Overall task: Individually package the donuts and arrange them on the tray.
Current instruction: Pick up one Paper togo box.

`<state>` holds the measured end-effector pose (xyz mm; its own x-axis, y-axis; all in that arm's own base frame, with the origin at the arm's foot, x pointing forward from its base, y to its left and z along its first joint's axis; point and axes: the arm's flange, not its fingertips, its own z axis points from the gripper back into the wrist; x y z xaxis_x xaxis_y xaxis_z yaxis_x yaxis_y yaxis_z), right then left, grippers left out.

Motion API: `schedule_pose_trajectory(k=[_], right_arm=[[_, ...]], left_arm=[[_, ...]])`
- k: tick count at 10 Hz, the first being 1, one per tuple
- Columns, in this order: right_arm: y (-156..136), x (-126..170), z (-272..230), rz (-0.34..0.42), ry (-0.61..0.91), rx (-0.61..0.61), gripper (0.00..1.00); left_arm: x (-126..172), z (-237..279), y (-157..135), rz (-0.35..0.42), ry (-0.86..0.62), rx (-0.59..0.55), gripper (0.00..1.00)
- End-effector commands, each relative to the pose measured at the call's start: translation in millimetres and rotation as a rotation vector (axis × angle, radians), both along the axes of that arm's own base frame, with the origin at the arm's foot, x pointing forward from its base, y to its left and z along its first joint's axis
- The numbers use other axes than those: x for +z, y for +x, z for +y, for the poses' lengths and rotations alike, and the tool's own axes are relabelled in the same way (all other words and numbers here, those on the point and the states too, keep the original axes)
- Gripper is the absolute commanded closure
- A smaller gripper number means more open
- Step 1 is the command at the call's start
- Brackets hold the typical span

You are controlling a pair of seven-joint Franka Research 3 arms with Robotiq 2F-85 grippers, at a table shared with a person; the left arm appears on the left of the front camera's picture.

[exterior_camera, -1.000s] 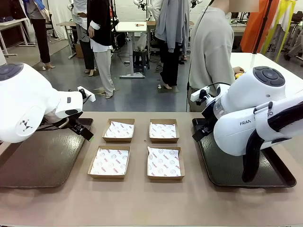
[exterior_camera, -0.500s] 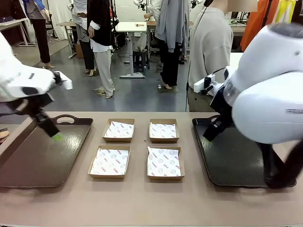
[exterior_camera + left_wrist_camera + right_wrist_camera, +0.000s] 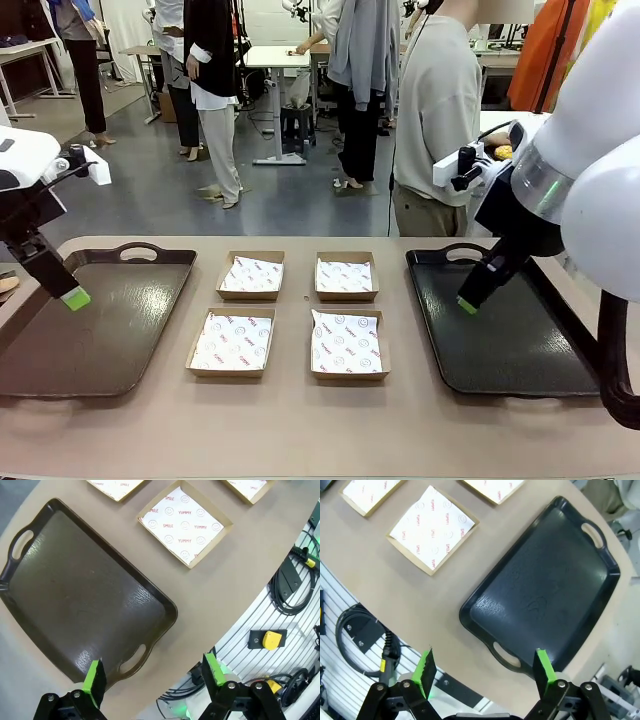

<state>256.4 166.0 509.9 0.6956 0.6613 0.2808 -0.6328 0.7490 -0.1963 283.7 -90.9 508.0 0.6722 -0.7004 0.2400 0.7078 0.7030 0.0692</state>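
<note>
Front view, left to right: left gripper (image 3: 70, 292) hangs over the far-left edge of the left tray (image 3: 100, 350), a dark handled tray with nothing on it; left wrist view shows the jaws spread as wide as they go, nothing between the green pads. Centre: four shallow cardboard boxes in a two-by-two block between the trays, far-left box (image 3: 251, 275), near-left box (image 3: 232, 342), far-right box (image 3: 346, 277), near-right box (image 3: 346, 344), each holding a printed white paper liner and nothing more; the near-right liner lies crooked, one corner lifted. Right tray (image 3: 520, 350) also bare; right gripper (image 3: 470, 300) hovers over its far-left part, jaws wide apart and empty per right wrist view. Person (image 3: 440, 120) stands at the far side, turned toward a white table (image 3: 498, 122). Only candidate for the donuts: a small yellow-orange object (image 3: 503, 152) on that table, half hidden by the right arm, too small to confirm. Judgement: packaging not begun. Risks: pads denting or slipping on glossy icing; a loose liner dragged out on release; light boxes sliding when nudged; right arm swinging near the person
</note>
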Motion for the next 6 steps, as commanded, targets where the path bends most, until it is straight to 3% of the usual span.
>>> schedule_pose_trajectory(k=[1, 2, 3, 4, 6], right_arm=[[9.5, -6.6, 3.0, -0.002, 0.003, 0.005, 0.0], [0.0, 0.0, 0.0, 0.0, 0.0, 0.0, 0.0], [5.8, -1.7, -13.1, 0.125, 0.377, -0.078, 0.0], [4.0, 4.6, -43.7, 0.216, 0.836, -0.217, 0.0], [-11.7, 9.9, -119.3, 0.293, 1.363, -0.425, 0.0]], left_arm=[[-2.5, -2.4, 5.0, -0.01, 0.004, -0.002, 0.0], [-2.5, -2.4, 5.0, -0.01, 0.004, -0.002, 0.0], [-1.5, -1.5, 1.0, 0.002, 0.004, -0.002, 0.0], [2.8, 18.5, 10.4, 0.151, -0.283, 0.155, 0.0], [4.0, 56.8, 16.5, 0.367, -0.701, 0.272, 0.0]])
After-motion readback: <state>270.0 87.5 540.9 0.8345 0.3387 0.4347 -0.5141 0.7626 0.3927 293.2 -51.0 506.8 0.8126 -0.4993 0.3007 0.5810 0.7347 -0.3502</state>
